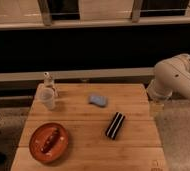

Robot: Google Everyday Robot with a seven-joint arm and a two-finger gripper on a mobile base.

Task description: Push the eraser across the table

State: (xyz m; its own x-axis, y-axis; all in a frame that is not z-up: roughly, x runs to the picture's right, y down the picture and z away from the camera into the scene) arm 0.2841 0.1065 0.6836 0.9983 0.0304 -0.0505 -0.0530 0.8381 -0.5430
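The black striped eraser [115, 125] lies on the tabletop [88, 145]. Right of it and apart hangs the tool [156, 107]; I cannot tell its state.

One camera view only. It is raised above the near end of the table [83, 117] and faces downward and forward along the planks toward a pale rail [98, 74] and a dark backdrop. It stands at middle range: both side edges show and the near edge is cut off. The arm [180, 80] enters from the right, and the gripper [156, 107] sits at the table's right edge.
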